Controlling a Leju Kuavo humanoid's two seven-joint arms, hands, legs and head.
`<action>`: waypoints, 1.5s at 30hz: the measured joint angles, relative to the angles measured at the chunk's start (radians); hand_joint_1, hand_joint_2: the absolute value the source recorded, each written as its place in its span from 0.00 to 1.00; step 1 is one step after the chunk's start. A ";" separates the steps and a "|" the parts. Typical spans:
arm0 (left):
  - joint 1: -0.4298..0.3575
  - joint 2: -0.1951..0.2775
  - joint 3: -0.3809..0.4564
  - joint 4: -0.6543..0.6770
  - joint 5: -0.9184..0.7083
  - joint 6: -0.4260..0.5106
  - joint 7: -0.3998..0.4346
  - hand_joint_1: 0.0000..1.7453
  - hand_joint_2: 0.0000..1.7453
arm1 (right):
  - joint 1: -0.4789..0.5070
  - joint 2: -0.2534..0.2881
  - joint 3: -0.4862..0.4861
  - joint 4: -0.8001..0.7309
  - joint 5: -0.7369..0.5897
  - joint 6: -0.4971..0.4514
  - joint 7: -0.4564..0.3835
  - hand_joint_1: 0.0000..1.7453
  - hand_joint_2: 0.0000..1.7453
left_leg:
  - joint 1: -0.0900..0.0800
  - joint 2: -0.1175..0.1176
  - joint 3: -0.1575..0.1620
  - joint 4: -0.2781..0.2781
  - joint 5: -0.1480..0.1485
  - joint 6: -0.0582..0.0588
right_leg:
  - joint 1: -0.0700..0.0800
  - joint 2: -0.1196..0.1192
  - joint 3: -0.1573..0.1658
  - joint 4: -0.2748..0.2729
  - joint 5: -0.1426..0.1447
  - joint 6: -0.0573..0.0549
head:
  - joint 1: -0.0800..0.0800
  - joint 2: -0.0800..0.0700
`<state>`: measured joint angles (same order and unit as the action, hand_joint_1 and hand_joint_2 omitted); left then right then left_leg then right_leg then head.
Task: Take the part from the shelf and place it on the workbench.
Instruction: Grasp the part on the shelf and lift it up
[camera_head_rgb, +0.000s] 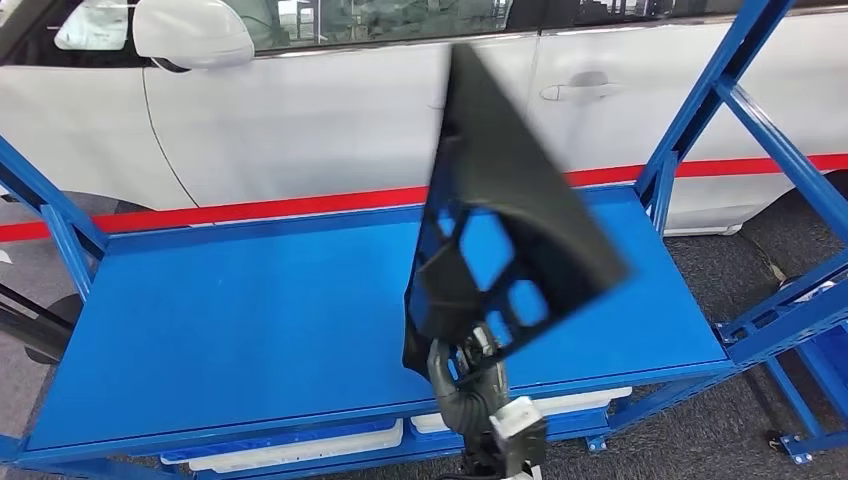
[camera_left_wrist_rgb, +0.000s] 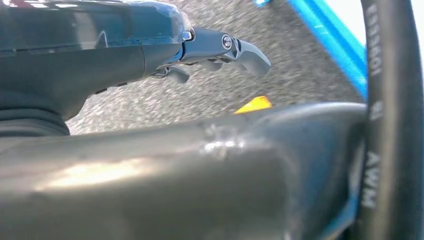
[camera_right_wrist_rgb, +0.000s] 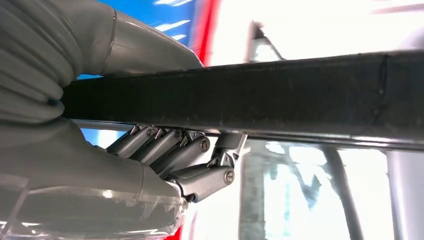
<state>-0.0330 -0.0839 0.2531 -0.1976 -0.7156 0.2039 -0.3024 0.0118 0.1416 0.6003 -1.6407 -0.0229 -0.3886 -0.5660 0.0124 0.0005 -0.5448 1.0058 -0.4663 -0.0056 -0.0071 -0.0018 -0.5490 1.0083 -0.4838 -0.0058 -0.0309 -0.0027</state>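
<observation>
Rising above the blue surface (camera_head_rgb: 220, 320), the part (camera_head_rgb: 505, 215) is a flat black triangular panel with several cut-out windows through which the blue shows. Its long axis runs roughly upright, leaning a little: the narrow tip points up toward the white car (camera_head_rgb: 330, 110) behind the rack, and the broad end sits low, near the front edge of the surface. It is lifted clear of the surface and touches nothing but the right hand (camera_head_rgb: 468, 372), which reaches in from below and grips the panel's lower corner. The right wrist view confirms the hold (thick grey thumb on one face of the dark edge, darker fingers (camera_right_wrist_rgb: 172, 152) curled against the other), so the panel's rim is clamped between them.

The left hand (camera_left_wrist_rgb: 220, 50) appears in its own wrist view over speckled grey floor, its fingers bent partly inward with nothing between them; whether they are fully clenched cannot be told. A dark rounded shape and a black cable (camera_left_wrist_rgb: 392, 120) lie close to that camera.

White bins (camera_head_rgb: 300, 448) sit on the tier beneath the surface, and a red stripe (camera_head_rgb: 250, 208) runs along the car's lower body.
</observation>
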 joint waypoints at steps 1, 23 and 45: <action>0.003 -0.001 0.005 0.000 0.000 0.001 0.000 0.00 1.00 | 0.020 -0.009 -0.003 -0.050 -0.030 0.022 -0.012 1.00 1.00 | 0.001 0.001 0.000 -0.003 0.002 0.007 | -0.001 0.001 -0.002 0.005 -0.004 0.005 | 0.000 0.000; 0.008 -0.015 0.093 0.000 0.005 0.032 -0.006 0.00 1.00 | 0.194 -0.042 -0.091 -0.312 -0.038 0.077 -0.048 1.00 1.00 | 0.000 -0.002 -0.128 0.291 -0.143 -0.026 | -0.005 0.000 -0.025 0.006 0.011 -0.027 | 0.000 0.000; 0.005 -0.019 0.113 0.000 -0.027 0.026 0.010 0.00 1.00 | 0.201 -0.042 -0.108 -0.304 0.039 0.082 -0.029 1.00 1.00 | -0.011 -0.003 -0.038 0.023 0.022 0.014 | 0.006 0.004 0.000 0.022 -0.018 -0.005 | 0.000 0.000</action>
<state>-0.0285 -0.1033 0.3657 -0.1976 -0.7431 0.2299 -0.2927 0.2123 0.0996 0.4922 -1.9444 0.0159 -0.3061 -0.5952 0.0009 -0.0028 -0.5829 1.0285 -0.4443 0.0088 -0.0015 0.0019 -0.5490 1.0300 -0.5014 -0.0110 -0.0309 -0.0027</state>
